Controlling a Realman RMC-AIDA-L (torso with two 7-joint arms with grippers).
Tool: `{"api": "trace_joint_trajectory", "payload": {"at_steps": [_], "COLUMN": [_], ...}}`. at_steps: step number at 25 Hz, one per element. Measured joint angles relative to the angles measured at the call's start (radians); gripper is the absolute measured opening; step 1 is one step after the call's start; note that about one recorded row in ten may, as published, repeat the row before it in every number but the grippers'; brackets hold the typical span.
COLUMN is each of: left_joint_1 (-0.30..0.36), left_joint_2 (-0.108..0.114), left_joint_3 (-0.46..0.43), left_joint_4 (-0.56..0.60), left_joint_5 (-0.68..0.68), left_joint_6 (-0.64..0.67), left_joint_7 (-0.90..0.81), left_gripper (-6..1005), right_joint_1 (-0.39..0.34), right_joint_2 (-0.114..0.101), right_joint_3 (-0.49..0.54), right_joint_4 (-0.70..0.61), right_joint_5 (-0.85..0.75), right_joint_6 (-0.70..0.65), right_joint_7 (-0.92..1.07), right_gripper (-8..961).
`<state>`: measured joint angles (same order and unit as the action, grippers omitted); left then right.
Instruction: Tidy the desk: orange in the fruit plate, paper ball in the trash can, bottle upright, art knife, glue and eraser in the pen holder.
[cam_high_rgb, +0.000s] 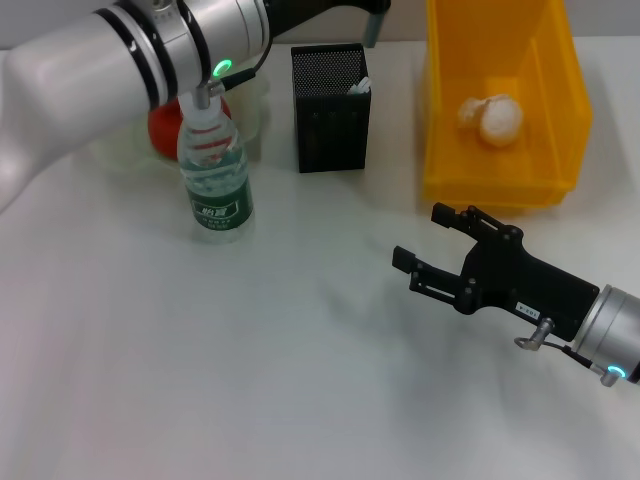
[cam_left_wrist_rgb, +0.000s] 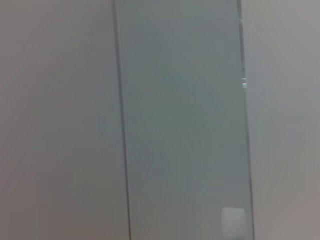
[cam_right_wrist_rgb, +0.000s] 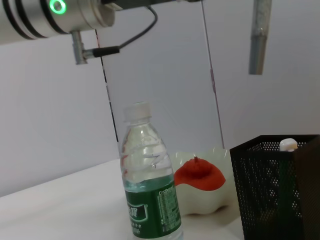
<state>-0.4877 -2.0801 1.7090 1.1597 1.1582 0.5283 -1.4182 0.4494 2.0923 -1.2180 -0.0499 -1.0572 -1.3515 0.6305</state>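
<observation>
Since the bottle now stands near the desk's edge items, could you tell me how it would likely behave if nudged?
The water bottle is tall on a narrow base, so a push near its cap would probably tip it. It looks about half full, so likely fairly heavy and steadier against low nudges. Its smooth round plastic would probably roll if it fell.

I can read almost nothing here. The bottle (cam_high_rgb: 213, 175) in front of me wears a green label (cam_right_wrist_rgb: 154, 214) with white print on it, but the characters are too small and blurred for me to make out. A small white sticker (cam_high_rgb: 528, 311) sits on my right arm's black housing, and its marks are equally unreadable.
</observation>
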Motion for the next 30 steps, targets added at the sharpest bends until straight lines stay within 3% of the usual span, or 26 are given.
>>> {"api": "trace_joint_trajectory", "payload": {"at_steps": [7,10,12,15,30], "left_joint_1": [-0.059,-0.094,-0.098,-0.134,-0.146], "left_joint_2": [0.000,0.000,0.000,0.000,0.000], "left_joint_3": [0.007,0.008,0.008,0.022,0.028], "left_joint_4": [-0.124,-0.230,-0.240,-0.332,-0.397], "left_joint_5": [-0.189,-0.343,-0.359,-0.485,-0.555], "left_joint_6": [-0.020,-0.014,-0.012,0.002,0.005], "left_joint_7": [0.147,0.300,0.319,0.469,0.576], "left_gripper": [145,156,167,183,264], "right_joint_1": [0.000,0.000,0.002,0.011,0.012], "right_joint_2": [0.000,0.000,0.000,0.000,0.000], "right_joint_3": [0.000,0.000,0.000,0.000,0.000], "right_joint_4": [0.001,0.001,0.001,0.001,0.001], "right_joint_5": [0.001,0.001,0.001,0.002,0.002], "right_joint_6": [0.000,0.000,0.000,0.000,-0.006], "right_joint_7": [0.008,0.011,0.011,0.017,0.023], "right_gripper": [824,824,824,824,824]}}
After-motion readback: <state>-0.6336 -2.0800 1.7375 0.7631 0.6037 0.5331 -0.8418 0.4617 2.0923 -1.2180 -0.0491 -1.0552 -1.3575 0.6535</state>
